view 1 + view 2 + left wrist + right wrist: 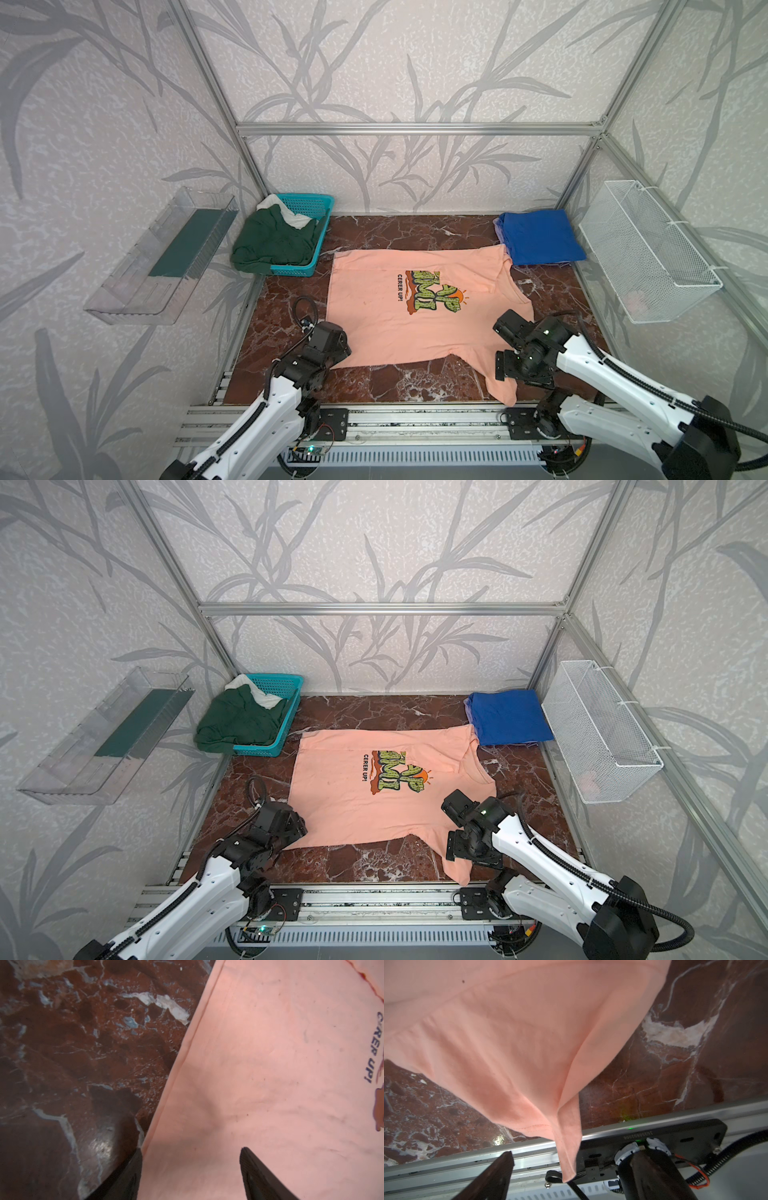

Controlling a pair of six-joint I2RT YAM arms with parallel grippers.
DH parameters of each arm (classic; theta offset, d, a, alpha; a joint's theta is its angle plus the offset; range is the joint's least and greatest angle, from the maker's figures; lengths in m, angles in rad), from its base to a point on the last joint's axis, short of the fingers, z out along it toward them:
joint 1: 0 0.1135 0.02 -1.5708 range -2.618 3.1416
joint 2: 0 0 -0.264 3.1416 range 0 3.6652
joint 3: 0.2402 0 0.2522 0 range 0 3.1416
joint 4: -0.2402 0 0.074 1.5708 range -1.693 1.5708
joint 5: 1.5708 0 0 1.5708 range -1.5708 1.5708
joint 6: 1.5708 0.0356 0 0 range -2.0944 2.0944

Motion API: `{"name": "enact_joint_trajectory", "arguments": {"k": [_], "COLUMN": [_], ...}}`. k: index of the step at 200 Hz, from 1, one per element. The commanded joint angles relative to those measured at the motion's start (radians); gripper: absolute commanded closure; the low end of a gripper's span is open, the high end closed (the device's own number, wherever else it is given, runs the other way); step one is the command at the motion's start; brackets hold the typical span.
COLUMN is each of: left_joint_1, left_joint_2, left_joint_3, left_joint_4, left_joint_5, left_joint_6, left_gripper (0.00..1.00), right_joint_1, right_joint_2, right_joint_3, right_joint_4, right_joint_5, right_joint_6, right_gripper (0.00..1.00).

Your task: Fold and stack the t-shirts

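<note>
The peach-pink t-shirt [395, 320] lies spread print-up in the middle of the table [374, 386], one sleeve spilling over the front edge. The left gripper [191, 1149] straddles the shirt's front-left hem corner and the right gripper [575, 1153] hovers by the sleeve, both with jaws wide, probably readying a fold. The folded blue t-shirt [540, 237] sits in the back-right corner, the likely stacking spot.

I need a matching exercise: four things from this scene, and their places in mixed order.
Things:
1. peach-pink cotton t-shirt with cartoon lettering
2. royal blue cotton t-shirt
3. dark green cotton t-shirt
4. white wire mesh basket

Places:
a. hung on the right wall
b. spread open in the middle
c. folded, far right corner
d. crumpled in the teal plastic lattice basket

Pairs: 1-b, 2-c, 3-d, 4-a
</note>
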Motion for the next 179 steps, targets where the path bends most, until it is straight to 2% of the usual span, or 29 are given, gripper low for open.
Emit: {"name": "enact_joint_trajectory", "arguments": {"k": [1, 30, 50, 78, 91, 121, 129, 161, 179], "left_joint_1": [-0.008, -0.010, -0.013, -0.018, -0.021, -0.024, -0.024, -0.024, -0.025], "left_joint_2": [-0.016, -0.003, 0.032, 0.079, 0.099, 0.120, 0.118, 0.078, 0.053], "left_joint_3": [0.015, 0.001, 0.003, 0.008, 0.011, 0.016, 0.019, 0.028, 0.046], "left_joint_4": [-0.065, -0.050, -0.042, -0.021, -0.012, -0.008, -0.015, -0.063, -0.101], "left_joint_5": [-0.037, -0.009, 0.006, 0.010, 0.010, 0.009, 0.008, -0.003, -0.009], "left_joint_6": [-0.016, -0.018, -0.018, -0.017, -0.015, -0.016, -0.018, -0.023, -0.007], "left_gripper": [0.26, 0.31, 0.31, 0.33, 0.36, 0.56, 0.58, 0.85, 0.95], "right_joint_1": [-0.003, -0.003, -0.003, -0.003, -0.003, -0.003, -0.003, -0.003, -0.003], "right_joint_2": [-0.017, -0.013, -0.004, 0.006, 0.006, 0.005, 0.003, -0.013, -0.031], "right_joint_3": [-0.041, -0.095, -0.138, -0.160, -0.159, -0.140, -0.131, -0.093, -0.080], "right_joint_4": [0.027, 0.123, 0.186, 0.236, 0.253, 0.269, 0.269, 0.249, 0.250], "right_joint_5": [-0.035, -0.101, -0.141, -0.154, -0.157, -0.141, -0.142, -0.130, -0.124], "right_joint_6": [0.013, 0.007, 0.015, 0.014, 0.005, -0.015, -0.021, -0.042, -0.045], "right_gripper": [0.13, 0.26, 0.28, 0.38, 0.47, 0.66, 0.73, 0.99, 1.00]}}
